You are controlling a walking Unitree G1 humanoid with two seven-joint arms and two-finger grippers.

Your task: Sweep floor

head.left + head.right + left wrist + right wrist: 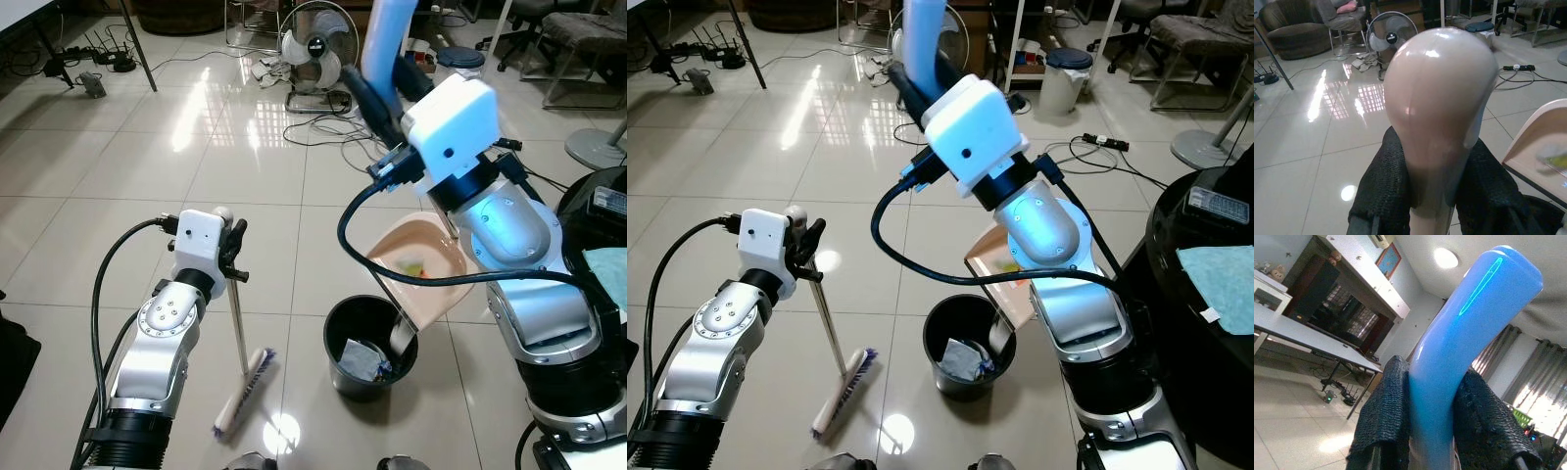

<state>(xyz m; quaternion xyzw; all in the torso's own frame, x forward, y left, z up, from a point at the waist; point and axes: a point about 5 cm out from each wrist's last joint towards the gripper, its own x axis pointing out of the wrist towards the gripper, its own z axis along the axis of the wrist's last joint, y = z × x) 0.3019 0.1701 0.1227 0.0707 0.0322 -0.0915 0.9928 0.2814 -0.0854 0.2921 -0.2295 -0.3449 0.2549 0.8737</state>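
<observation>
Two silver-grey metal arms carry white box-shaped wrist housings, the left arm (162,338) showing a round joint plate ringed with small screws. Thick black cables loop from each wrist housing. The right arm (514,230) has bulbous polished joints and black collars. Black, textured fingers (1383,191) tip both grippers.

The tiled floor (118,186) is gleaming glossy. The broom's (242,390) knob is shining smooth plastic, its shaft looking metallic; the blue handle (1469,333) is glossy; pincer pads (1386,191) are showing rough black texture.

Left hand (232,257) clamped low beside body, right hand (377,93) clamped, raised forward
</observation>
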